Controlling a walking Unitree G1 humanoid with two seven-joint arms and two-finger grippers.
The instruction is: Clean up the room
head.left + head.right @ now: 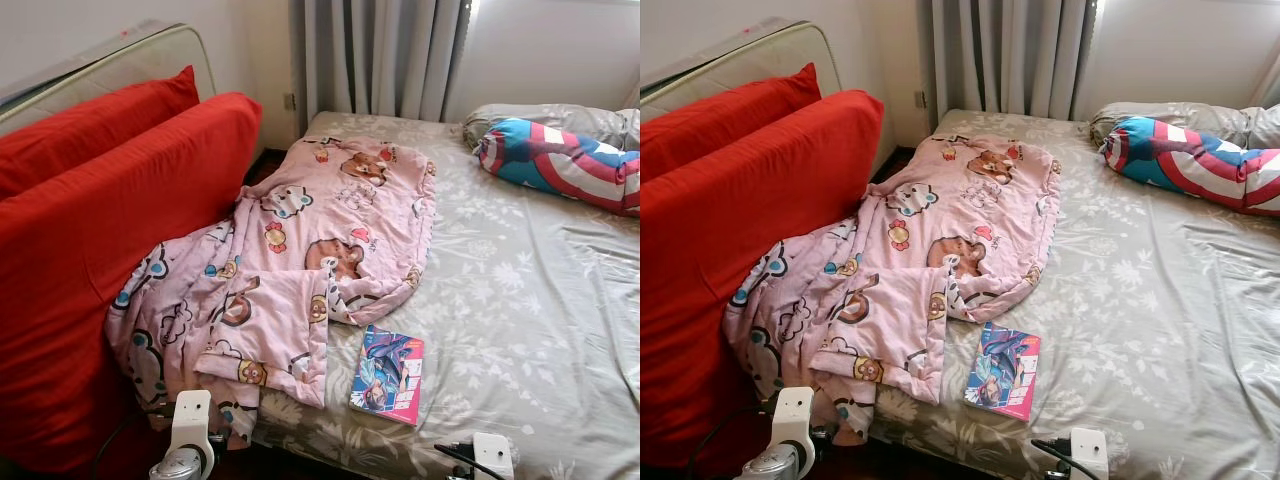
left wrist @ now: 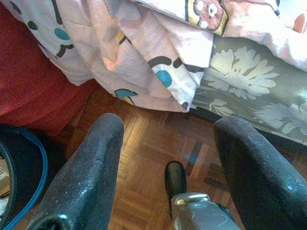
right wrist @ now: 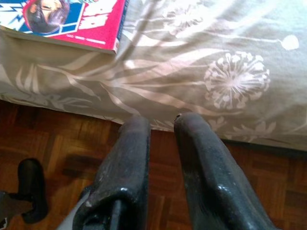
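Observation:
A pink cartoon-print blanket (image 1: 310, 240) lies crumpled across the left side of the bed and hangs over its near edge. A colourful book (image 1: 388, 373) with a pink cover lies flat on the grey floral sheet (image 1: 520, 300), close to the bed's front edge. My left gripper (image 2: 168, 129) hangs low over the wooden floor (image 2: 144, 158), below the blanket's hanging corner (image 2: 144, 48), open and holding nothing. My right gripper (image 3: 162, 122) is shut and empty, just below the bed edge, with the book (image 3: 72, 21) a little ahead of it to one side.
Two large red cushions (image 1: 110, 220) lean against the bed's left side. A shield-print pillow (image 1: 560, 165) lies at the head of the bed under grey curtains (image 1: 380, 55). A dark blue-rimmed container (image 2: 19, 177) sits on the floor by my left gripper.

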